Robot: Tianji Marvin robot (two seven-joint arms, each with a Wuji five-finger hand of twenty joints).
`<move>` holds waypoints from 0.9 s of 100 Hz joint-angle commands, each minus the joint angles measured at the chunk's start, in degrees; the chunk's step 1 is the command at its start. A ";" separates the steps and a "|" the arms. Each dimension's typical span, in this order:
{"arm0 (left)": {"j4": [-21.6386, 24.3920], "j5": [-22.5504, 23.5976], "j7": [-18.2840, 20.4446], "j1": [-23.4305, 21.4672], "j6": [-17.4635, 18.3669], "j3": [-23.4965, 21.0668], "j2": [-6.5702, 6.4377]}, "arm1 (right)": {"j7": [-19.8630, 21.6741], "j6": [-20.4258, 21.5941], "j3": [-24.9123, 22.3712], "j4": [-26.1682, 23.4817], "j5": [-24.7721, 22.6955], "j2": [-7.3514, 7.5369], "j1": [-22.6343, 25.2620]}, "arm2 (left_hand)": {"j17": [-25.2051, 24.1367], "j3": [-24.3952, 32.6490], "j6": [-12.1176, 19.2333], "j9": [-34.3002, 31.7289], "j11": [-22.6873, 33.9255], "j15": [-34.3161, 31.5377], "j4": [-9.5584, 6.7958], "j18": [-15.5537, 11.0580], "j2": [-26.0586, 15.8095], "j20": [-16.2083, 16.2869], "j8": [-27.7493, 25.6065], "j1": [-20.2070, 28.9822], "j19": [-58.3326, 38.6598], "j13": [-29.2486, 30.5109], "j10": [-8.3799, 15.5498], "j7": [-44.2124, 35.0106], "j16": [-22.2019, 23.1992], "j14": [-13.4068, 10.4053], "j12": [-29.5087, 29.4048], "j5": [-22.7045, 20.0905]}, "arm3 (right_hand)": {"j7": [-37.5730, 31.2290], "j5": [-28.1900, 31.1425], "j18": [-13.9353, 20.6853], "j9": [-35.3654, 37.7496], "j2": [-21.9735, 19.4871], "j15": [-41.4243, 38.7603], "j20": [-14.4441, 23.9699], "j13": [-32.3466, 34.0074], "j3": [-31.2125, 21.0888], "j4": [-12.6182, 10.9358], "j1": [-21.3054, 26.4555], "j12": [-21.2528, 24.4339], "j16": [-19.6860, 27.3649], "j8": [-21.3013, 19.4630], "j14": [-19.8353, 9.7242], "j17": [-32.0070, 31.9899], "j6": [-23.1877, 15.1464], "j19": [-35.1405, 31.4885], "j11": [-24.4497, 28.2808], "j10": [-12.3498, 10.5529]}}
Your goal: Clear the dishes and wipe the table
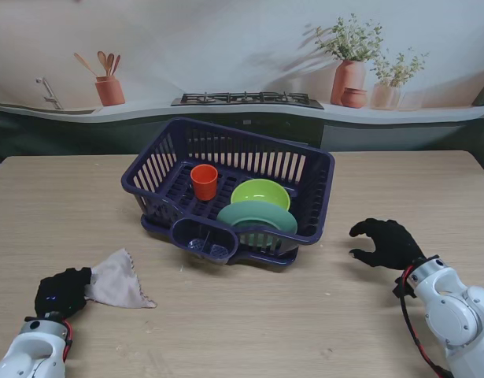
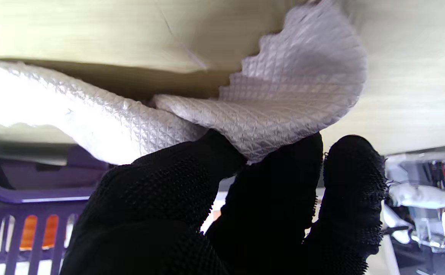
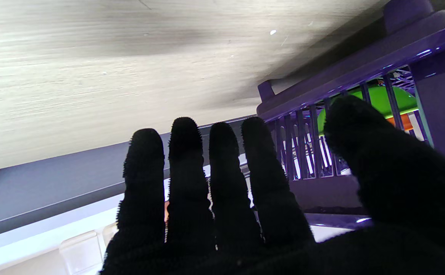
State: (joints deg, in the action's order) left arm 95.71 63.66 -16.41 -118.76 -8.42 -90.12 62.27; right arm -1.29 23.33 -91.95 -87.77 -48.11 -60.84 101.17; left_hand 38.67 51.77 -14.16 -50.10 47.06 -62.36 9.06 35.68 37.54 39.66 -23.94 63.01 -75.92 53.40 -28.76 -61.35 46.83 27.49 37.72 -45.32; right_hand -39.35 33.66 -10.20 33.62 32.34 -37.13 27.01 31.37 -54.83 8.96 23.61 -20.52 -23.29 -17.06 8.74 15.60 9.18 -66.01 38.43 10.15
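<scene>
Down at the near left corner, the black-gloved left hand (image 1: 62, 291) is pinching one edge of a pale, quilted wiping cloth (image 1: 118, 279); in the left wrist view its fingers (image 2: 279, 183) are pressing together on a fold of the cloth (image 2: 283, 95), with the rest of the fabric draping away over the light wooden desk (image 1: 60, 213). In the stand's view the cloth is lying mostly flat on the desk, spreading out to the right of the hand and a little farther from me, well apart from the rack. Across on the right, the black-gloved right hand (image 1: 386, 242) is holding nothing, its fingers (image 3: 184, 168) lying side by side with the thumb standing apart, hovering just over the desk near the right side of the dark purple plastic dish rack (image 1: 320, 169). That rack is sitting in the middle of the desk, farther from me than both hands. Inside it, an orange plastic cup (image 1: 204, 181) is standing upright toward the left, a lime-green bowl (image 1: 260, 193) is sitting to the right of the cup, and a pale green plate (image 1: 257, 215) is leaning on edge just nearer to me than the bowl. Through the rack's bars the right wrist view is showing the bowl (image 3: 379, 101) too.
</scene>
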 commanded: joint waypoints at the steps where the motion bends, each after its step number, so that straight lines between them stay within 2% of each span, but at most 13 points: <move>1: -0.06 0.00 -0.12 -1.45 -0.58 0.21 0.44 | 0.85 0.33 -0.07 -0.15 -0.43 0.05 0.33 | 0.45 1.07 -1.97 0.00 0.06 -1.00 -0.01 4.31 -1.20 1.21 0.20 2.32 -2.85 -0.81 -2.72 -0.28 -0.29 1.87 -0.79 -2.06 | 0.15 0.02 -0.04 -0.18 -0.09 -0.08 -0.48 -0.75 0.44 -0.72 -0.36 0.51 0.17 -0.21 0.67 -0.38 -0.30 0.02 -0.28 -0.27; 15: -1.40 0.22 -2.15 -1.33 -1.53 0.78 0.54 | 0.87 0.31 -0.02 -0.15 -0.48 0.06 0.31 | 0.42 1.07 -2.02 0.03 0.03 -1.10 -0.02 4.31 -1.17 1.47 0.24 2.36 -2.82 -0.76 -2.69 -0.03 -0.33 1.96 -0.80 -2.19 | 0.12 -0.01 -0.02 -0.23 -0.07 -0.08 -0.49 -0.79 0.43 -0.72 -0.37 0.52 0.17 -0.22 0.68 -0.40 -0.28 0.03 -0.29 -0.31; 29: -4.17 -0.26 -3.83 1.08 -1.02 1.67 0.51 | 0.80 0.50 -0.04 -0.09 -0.54 0.07 0.22 | 0.42 1.03 -1.71 -0.05 0.10 -1.09 -0.01 4.31 -1.13 1.63 0.11 2.27 -2.76 -0.83 -2.46 -0.12 -0.39 1.80 -0.76 -2.28 | 0.09 0.02 0.06 -0.22 -0.10 -0.09 -0.50 -0.76 0.44 -0.71 -0.43 0.51 0.16 -0.23 0.69 -0.37 -0.26 0.03 -0.28 -0.35; 40: -6.74 -0.65 -4.37 4.44 0.55 2.16 0.33 | 0.74 0.46 -0.01 -0.07 -0.54 0.06 0.20 | 0.34 1.05 -1.55 -0.07 0.16 -1.08 -0.02 4.31 -1.12 1.70 0.01 2.24 -2.66 -0.85 -2.34 -0.20 -0.44 1.60 -0.73 -2.25 | 0.10 0.03 -0.02 -0.17 -0.10 -0.07 -0.50 -0.76 0.42 -0.71 -0.44 0.51 0.17 -0.22 0.66 -0.39 -0.25 0.04 -0.27 -0.30; 64: -11.77 -1.01 -1.81 12.43 3.72 3.19 -0.48 | 0.76 0.10 0.01 -0.17 -0.64 0.05 0.34 | 0.18 1.04 -1.02 -0.06 0.36 -1.08 0.05 4.31 -1.06 1.72 -0.07 1.95 -2.47 -0.82 -1.92 -0.50 -0.56 1.03 -0.66 -2.01 | 0.10 0.08 -0.03 -0.17 -0.09 -0.07 -0.49 -0.75 0.39 -0.71 -0.41 0.52 0.17 -0.21 0.62 -0.41 -0.28 0.01 -0.29 -0.33; 90: -19.19 -2.85 -1.12 21.78 5.02 6.56 -0.95 | 0.66 -0.18 -0.04 -0.22 -1.02 0.07 0.35 | 0.20 1.11 -0.73 -0.01 0.46 -1.10 0.10 4.31 -1.04 1.69 0.13 1.75 -2.44 -0.70 -1.56 -0.66 -0.67 0.79 -0.68 -1.89 | 0.09 0.09 -0.08 -0.19 -0.14 -0.02 -0.51 -0.80 0.43 -0.70 -0.48 0.54 0.20 -0.22 0.62 -0.50 -0.23 0.07 -0.34 -0.39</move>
State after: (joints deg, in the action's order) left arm 76.62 61.25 -18.53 -98.79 -3.55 -83.78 61.41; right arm -1.35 23.22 -91.94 -87.77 -48.74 -60.82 101.20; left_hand 38.67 51.78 -14.69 -50.15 47.06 -62.36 9.04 35.68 37.51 39.82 -24.25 63.32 -75.91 53.40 -28.76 -61.47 46.73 27.61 37.72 -45.36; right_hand -39.35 33.66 -10.20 33.62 32.34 -37.13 27.01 31.37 -54.83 8.96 23.61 -20.52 -23.29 -17.06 8.74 15.60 9.18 -66.01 38.43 10.15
